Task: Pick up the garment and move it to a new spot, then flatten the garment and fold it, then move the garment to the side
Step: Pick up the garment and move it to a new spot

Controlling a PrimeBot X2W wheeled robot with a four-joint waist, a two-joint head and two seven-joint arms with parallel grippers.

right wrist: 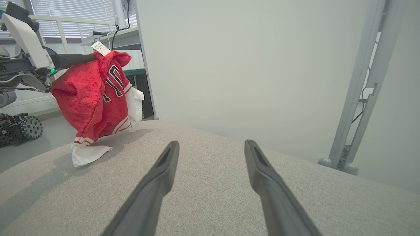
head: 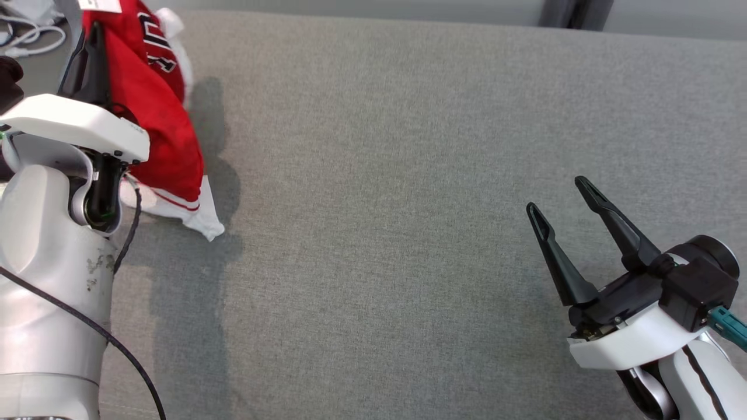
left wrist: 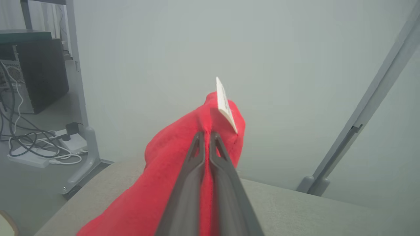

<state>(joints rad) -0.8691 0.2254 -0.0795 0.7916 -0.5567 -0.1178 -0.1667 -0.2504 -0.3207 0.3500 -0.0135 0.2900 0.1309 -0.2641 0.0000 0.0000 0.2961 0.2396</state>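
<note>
Grey fabric surface (head: 408, 245) spreads wide under both arms. Closest in, low on the right, the right gripper (head: 555, 194) hovers over bare cloth with its jaws spread wide and nothing between them, well apart from the red garment (head: 166, 134). Over at the left edge, the left gripper (left wrist: 207, 133) has its jaws pinched tight on a bunched fold of that jersey, right beside the small white tag (left wrist: 225, 105). The shirt hangs from the grip, navy lettering (right wrist: 113, 82) facing out, one white sleeve (head: 195, 216) trailing down onto the surface. Beyond it all are a pale wall (right wrist: 246, 65) and a grey frame post (right wrist: 361, 82).
</note>
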